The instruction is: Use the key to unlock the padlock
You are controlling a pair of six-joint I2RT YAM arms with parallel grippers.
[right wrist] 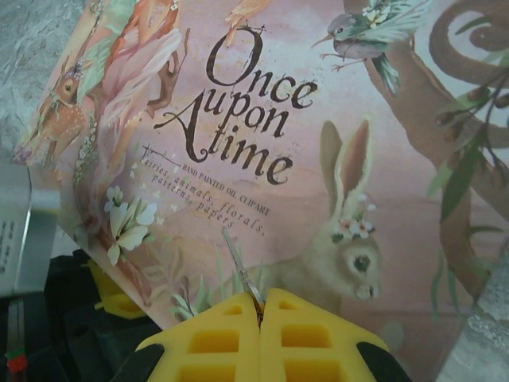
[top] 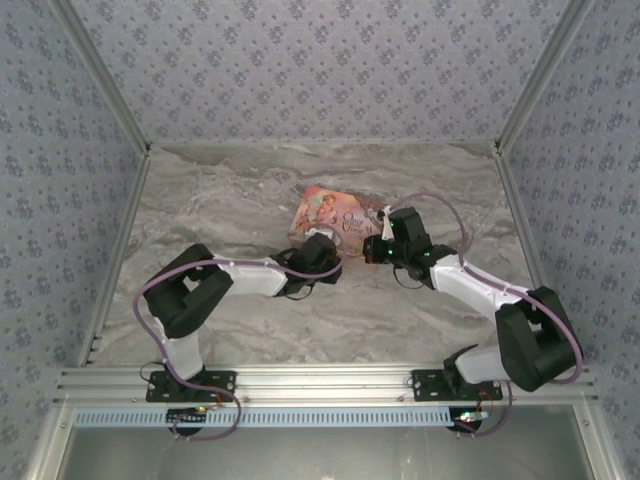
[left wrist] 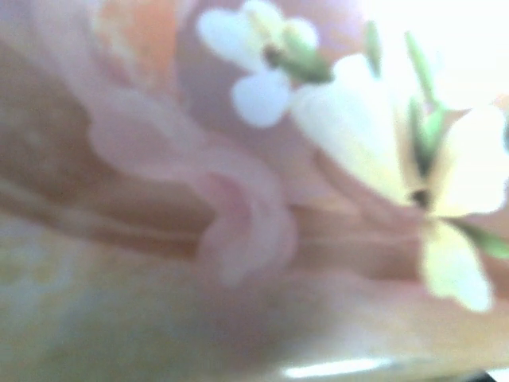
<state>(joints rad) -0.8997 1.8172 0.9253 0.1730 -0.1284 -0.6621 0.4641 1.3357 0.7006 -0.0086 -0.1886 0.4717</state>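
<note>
Right gripper [right wrist: 260, 301]: pads pressed together, pinching the key [right wrist: 239, 267].
Key: lower centre of frame, long axis tilting up-left over the pink tin [right wrist: 334, 143].
Left gripper [top: 318, 252]: at the tin's lower edge, top view; you cannot tell its state.

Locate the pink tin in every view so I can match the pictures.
Top external: the pink tin lies just above the picture's centre.
Left wrist: the tin sits up close, its pink print blurred.
Right wrist: its lettered lid spreads above the right fingers, which pinch the key.
Shared landmark: the white flowers of the print, in both wrist views.
</note>
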